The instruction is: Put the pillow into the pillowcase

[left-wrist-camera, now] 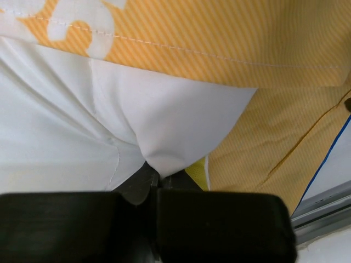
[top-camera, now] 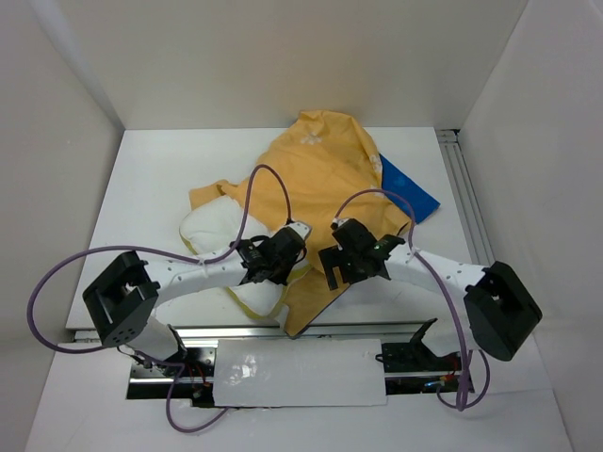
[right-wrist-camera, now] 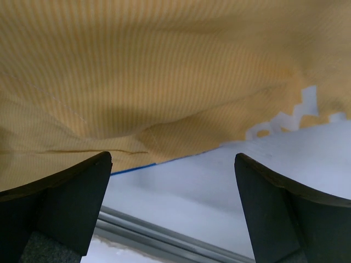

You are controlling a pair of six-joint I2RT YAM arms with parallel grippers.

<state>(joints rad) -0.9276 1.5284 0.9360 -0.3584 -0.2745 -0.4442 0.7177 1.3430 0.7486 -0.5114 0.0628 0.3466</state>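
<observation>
The left claw (left-wrist-camera: 155, 183) is pinched shut on a fold of the large, soft, white rectangular pillow (top-camera: 209, 231) with thin pale-yellow edge trim. The white cloth draws to a point between its black fingers (left-wrist-camera: 219, 224). Just beyond the pinch, the hem of the floppy, orange-yellow striped fabric pillowcase (top-camera: 320, 174) lies over the pillow. The right claw (right-wrist-camera: 173, 181) stands wide with nothing between its dark fingers (right-wrist-camera: 66, 203). It hangs just above the pillowcase's near edge, where a thin blue line shows against the white counter (top-camera: 151, 188). From above, the pillow lies at the front left of the counter with its far right part under the pillowcase. The pillowcase spreads toward the back, its bright blue side showing at the right.
</observation>
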